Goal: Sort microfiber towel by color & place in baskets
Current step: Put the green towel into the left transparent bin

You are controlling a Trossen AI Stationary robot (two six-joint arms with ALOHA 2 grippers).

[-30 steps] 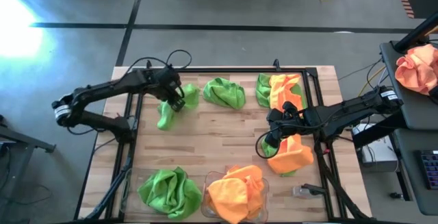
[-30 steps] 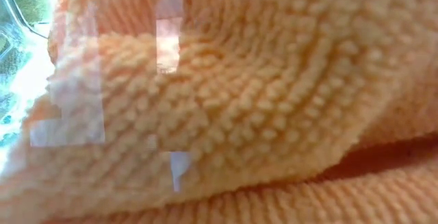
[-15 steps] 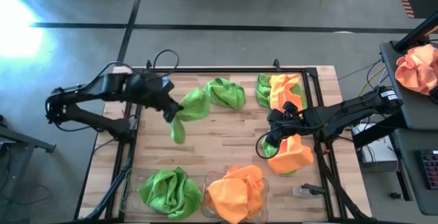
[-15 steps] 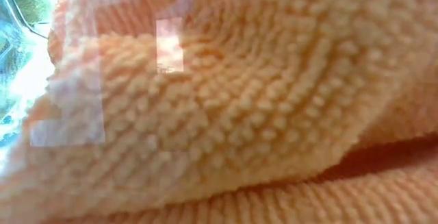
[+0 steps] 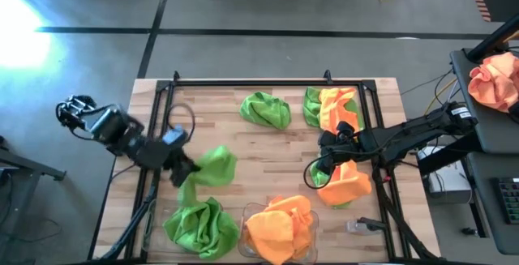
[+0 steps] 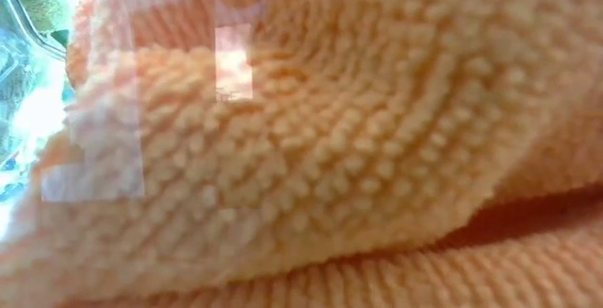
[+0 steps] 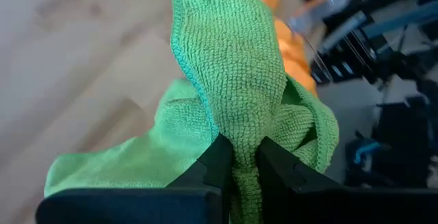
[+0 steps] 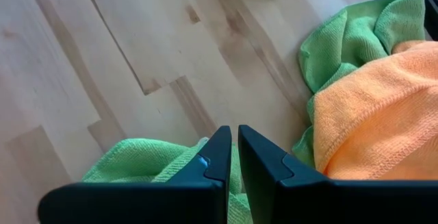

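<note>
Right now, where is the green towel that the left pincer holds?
In the high view, the green towel hangs from the left pincer at the table's left, just above the green pile.

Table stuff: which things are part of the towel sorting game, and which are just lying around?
Part of the job:
- green towel held in the left hand
- green towels and orange towels loose on the table
- basket with green towels
- basket with orange towels
- right hand, shut, by the right-side pile

Just lying about:
- peach cloth bundle on the side desk
- cables
</note>
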